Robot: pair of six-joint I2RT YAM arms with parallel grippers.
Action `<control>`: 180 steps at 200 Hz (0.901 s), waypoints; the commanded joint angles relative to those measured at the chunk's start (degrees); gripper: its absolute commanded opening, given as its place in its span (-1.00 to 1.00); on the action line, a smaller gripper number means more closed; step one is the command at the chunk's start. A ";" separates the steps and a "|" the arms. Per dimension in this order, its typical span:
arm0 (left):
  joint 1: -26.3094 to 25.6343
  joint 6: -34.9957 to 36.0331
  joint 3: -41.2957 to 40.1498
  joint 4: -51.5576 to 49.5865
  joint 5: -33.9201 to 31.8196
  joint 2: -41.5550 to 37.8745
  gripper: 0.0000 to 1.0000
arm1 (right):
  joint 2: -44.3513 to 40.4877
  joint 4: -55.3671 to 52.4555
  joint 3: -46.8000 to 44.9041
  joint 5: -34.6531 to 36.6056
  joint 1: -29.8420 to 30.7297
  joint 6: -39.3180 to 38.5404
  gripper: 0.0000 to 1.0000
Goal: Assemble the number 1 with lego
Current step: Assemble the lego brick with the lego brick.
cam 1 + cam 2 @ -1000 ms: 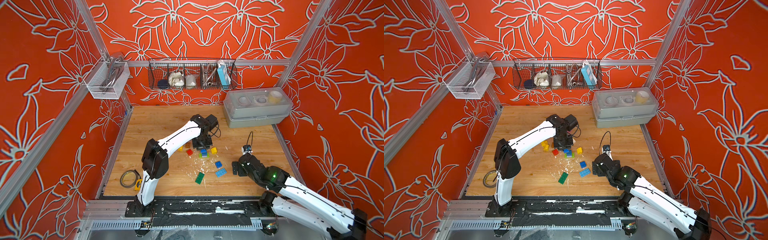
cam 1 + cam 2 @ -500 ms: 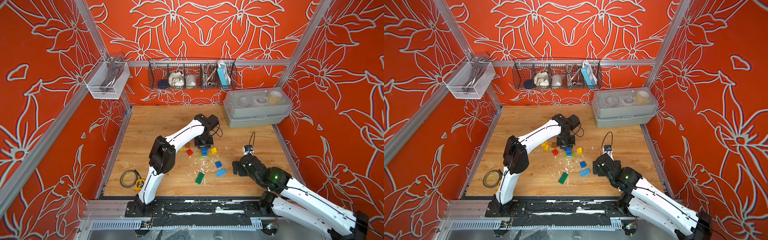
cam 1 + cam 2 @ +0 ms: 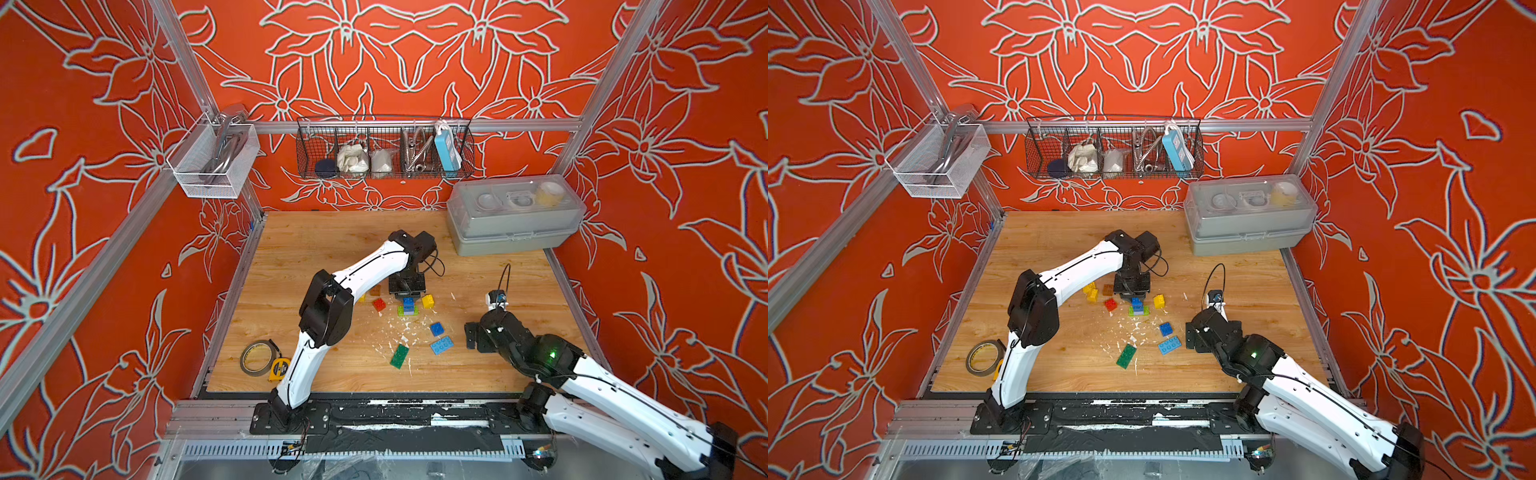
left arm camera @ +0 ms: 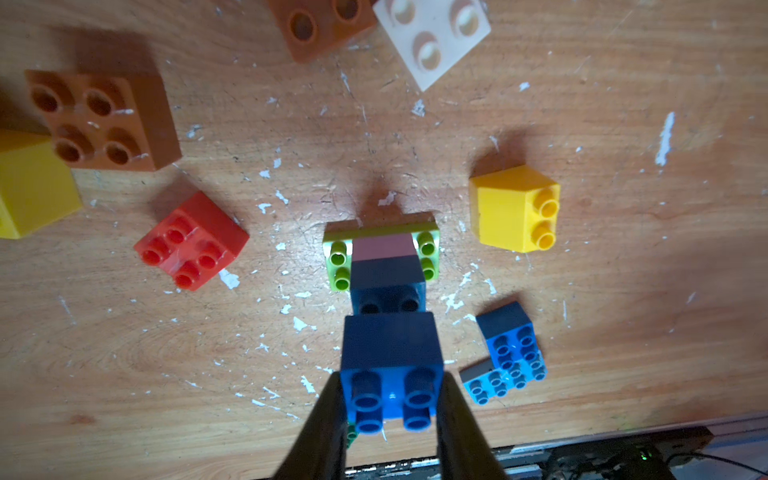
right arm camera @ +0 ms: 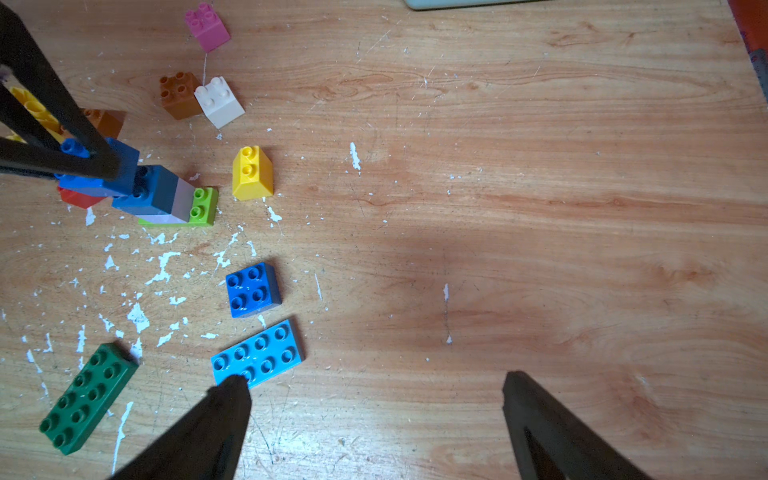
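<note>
Lego column [image 3: 1137,308] stood partly built near the middle of the wooden table [image 3: 316,249]: a lime plate [image 4: 338,259] lay flat as its foot, a lilac brick [image 4: 382,248] sat on that, and a blue brick [image 4: 388,291] topped it with its studs uncovered. A second blue brick [image 4: 390,349] was pinched by its sides in the left gripper [image 4: 390,386], over the column and apparently not seated. By my reckoning the "1" was perhaps half made. This brick needed pressing home, and more height would have to come from the loose pieces: a red brick [image 4: 191,241], a yellow sloped brick [image 4: 511,208], a spare blue brick [image 5: 252,289], a light-blue plate [image 5: 257,353] and a green plate [image 5: 87,395].

The left arm reached far forward with its elbow raised and its wrist turned straight down. The right arm lay low at the front. The right gripper [image 5: 374,382] had its fingers spread wide and empty, just beside the light-blue plate.
</note>
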 commanded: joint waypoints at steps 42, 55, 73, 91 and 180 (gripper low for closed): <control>0.35 2.65 -1.16 -0.63 0.94 1.90 -1.00 | 1.22 -0.96 0.15 1.34 -0.15 0.18 1.00; 0.43 2.81 -1.09 -0.46 1.35 2.26 -1.00 | 1.52 -0.84 0.34 1.32 -0.19 0.21 1.00; 0.52 2.88 -0.78 -0.32 2.18 2.73 -1.00 | 1.89 -0.74 0.46 1.12 -0.19 0.22 1.00; 0.53 2.93 -0.43 -0.18 2.52 3.12 -1.00 | 2.25 -0.72 0.77 1.09 -0.19 0.08 1.00; 1.40 4.66 5.65 -6.88 0.48 7.34 -1.00 | 3.46 0.32 1.11 0.36 -0.17 -0.48 1.00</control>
